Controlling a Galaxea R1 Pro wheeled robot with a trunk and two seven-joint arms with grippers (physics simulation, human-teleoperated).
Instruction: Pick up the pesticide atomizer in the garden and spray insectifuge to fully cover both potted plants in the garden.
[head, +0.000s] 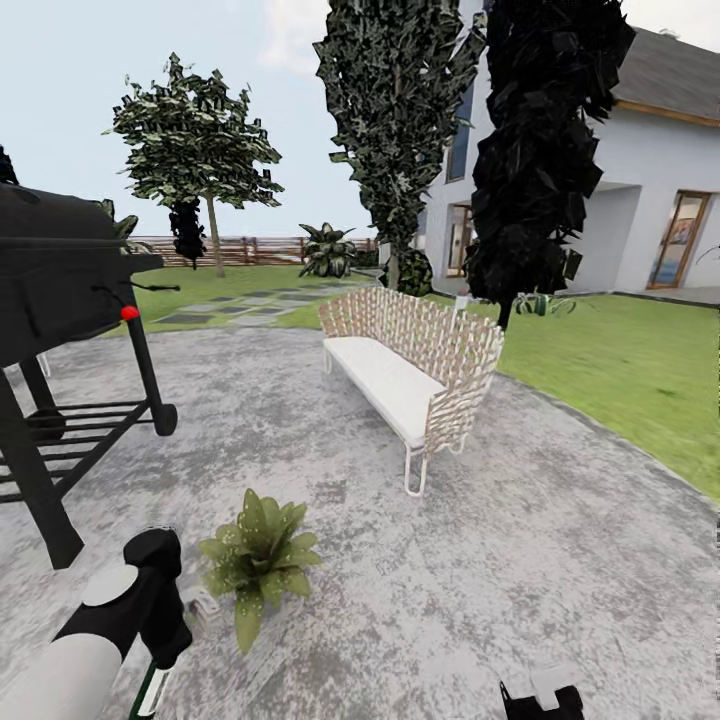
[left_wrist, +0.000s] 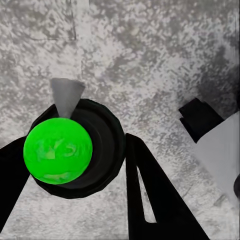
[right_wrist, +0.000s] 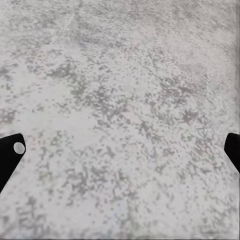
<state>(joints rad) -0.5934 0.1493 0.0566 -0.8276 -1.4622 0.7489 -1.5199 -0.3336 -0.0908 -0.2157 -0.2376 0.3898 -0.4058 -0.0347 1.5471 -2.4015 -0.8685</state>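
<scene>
Head view: left arm (head: 120, 610) is low at the near left, just beside one potted plant (head: 258, 555) on the rough grey paving (head: 560, 540). A slim white/green-tinted piece pokes down below the wrist at the frame edge; prob. the pesticide atomizer (head: 150, 692), but too small to be sure. A white slat bench (head: 410, 370) stands mid-scene, a black grill (head: 60, 290) at left, lawn (head: 640, 370) and house (head: 650, 200) beyond. Only a bit of the right arm shows at the bottom edge. 2nd plant: a small rosette may sit on the grass near the dark tree, can't confirm.

Left wrist view: left gripper (left_wrist: 75, 165) has its dark fingers on either side of a round dark body w/ a bright green top, seen end-on, so it looks clamped on the atomizer. A grey cone points off it over the paving; likely the nozzle.

Right wrist view: right gripper (right_wrist: 120, 150) has fingertips wide apart at the frame edges, nothing between them, bare paving below.

Step in hand, as judged: aim and spray the near plant. To do it well, the operator should turn the nozzle onto the rosette, not the paving, keep the grip firm, and sweep across all leaves
</scene>
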